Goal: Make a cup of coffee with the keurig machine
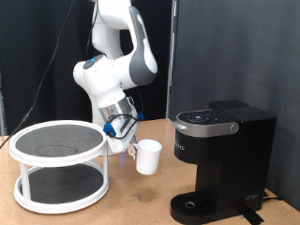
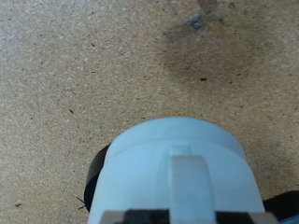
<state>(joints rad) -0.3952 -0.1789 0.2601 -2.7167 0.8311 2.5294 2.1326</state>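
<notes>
Cup (image 1: 148, 156) between the fingers (image 1: 119, 137), handle-side.

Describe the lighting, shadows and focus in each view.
Exterior view: even lighting against a dark backdrop; the keurig machine shows faint sheen on its silver top; the cup is bright but not blown out; the gripper by the cup's handle is slightly soft. Wrist view: the cup fills the lower frame, blurred and bluish; a dark soft shadow falls on the speckled table, which is sharper.

The robot arm (image 1: 117, 56) is white and round, with grey joints, blue lights and cables near its hand (image 1: 120, 131).
</notes>
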